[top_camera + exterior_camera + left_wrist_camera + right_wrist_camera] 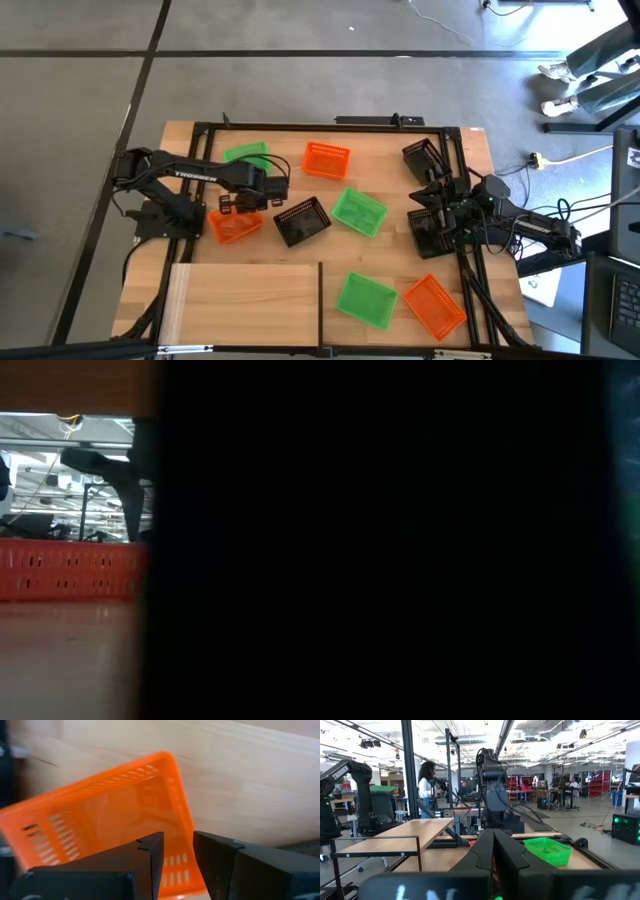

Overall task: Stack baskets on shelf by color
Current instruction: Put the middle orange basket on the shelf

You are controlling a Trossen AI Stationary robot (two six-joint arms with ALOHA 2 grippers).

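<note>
My left gripper (232,206) hangs open, pointing down over an orange basket (233,228) at the table's left. In the left wrist view its fingers (150,855) stand either side of one end wall (184,827) of that basket (100,820); I see no touch. Other baskets lie scattered on the table: green (248,155), orange (325,160), black (302,221), green (358,212), green (365,300), orange (435,306). The shelf (245,300) lies at the near left, with a dark bar along its right end. My right gripper (493,851) waits shut at the table's right.
Two black baskets (425,160) (430,228) sit by the right arm. A black metal frame (330,127) runs round the table. A dark thing close to the camera blocks most of the low view; only an orange basket (65,568) shows there. A person (426,785) stands beyond the table.
</note>
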